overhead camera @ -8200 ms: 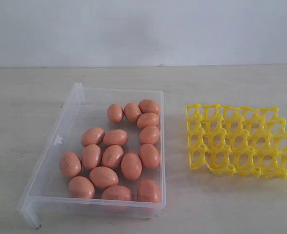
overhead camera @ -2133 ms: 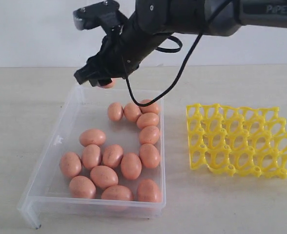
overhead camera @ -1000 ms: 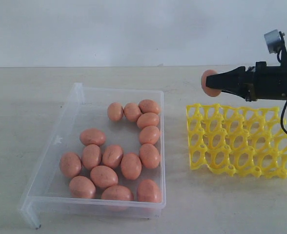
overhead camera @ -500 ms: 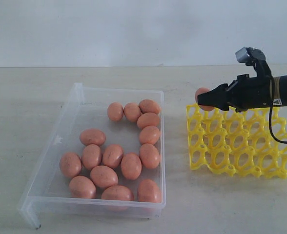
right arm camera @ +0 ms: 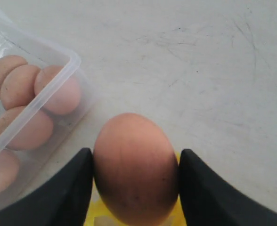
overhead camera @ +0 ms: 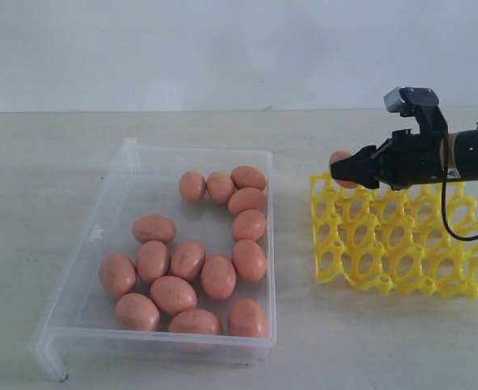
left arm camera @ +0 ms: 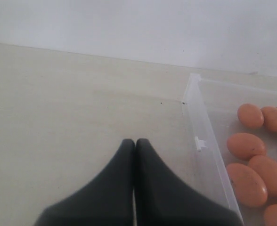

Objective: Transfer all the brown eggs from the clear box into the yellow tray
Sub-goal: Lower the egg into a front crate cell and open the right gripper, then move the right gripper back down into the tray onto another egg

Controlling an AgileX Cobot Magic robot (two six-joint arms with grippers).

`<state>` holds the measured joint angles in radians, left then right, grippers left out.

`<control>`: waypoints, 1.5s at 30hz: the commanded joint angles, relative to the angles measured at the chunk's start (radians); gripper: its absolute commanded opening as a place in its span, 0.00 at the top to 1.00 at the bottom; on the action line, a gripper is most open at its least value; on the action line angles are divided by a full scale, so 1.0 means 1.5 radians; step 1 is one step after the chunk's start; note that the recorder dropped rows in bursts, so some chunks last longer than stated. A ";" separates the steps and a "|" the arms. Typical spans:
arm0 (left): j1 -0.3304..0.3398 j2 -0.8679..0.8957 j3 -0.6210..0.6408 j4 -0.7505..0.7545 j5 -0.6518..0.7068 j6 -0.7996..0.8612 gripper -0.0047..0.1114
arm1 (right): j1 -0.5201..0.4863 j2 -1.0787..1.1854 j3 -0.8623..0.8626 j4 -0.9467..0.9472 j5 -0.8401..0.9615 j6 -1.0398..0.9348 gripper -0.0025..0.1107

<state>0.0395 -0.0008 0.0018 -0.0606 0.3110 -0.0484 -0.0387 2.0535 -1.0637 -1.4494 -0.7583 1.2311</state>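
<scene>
My right gripper (overhead camera: 343,168) is shut on one brown egg (overhead camera: 337,163) (right arm camera: 135,165), holding it just over the far left corner of the yellow tray (overhead camera: 401,236). A strip of yellow (right arm camera: 96,207) shows under the egg in the right wrist view. Several brown eggs (overhead camera: 188,260) lie in the clear box (overhead camera: 117,175) on the left; some also show in the right wrist view (right arm camera: 20,84) and the left wrist view (left arm camera: 251,160). My left gripper (left arm camera: 134,141) is shut and empty over bare table beside the box wall (left arm camera: 202,136). It does not show in the exterior view.
A light tabletop (overhead camera: 369,341) carries the box and the tray, with a pale wall (overhead camera: 223,49) behind. The right arm (overhead camera: 467,154) reaches in from the right edge over the tray's far row.
The right gripper took an egg from the box and carried it right to the tray. In the last half second it has sunk slightly toward the tray's far left corner.
</scene>
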 commanded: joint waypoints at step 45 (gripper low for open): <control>-0.002 0.001 -0.001 -0.002 -0.005 0.000 1.00 | 0.100 -0.332 -0.004 0.025 0.004 0.011 0.98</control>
<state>0.0395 -0.0008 0.0018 -0.0606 0.3110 -0.0484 0.0443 1.5965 -1.0645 -1.3501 -0.7691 1.2393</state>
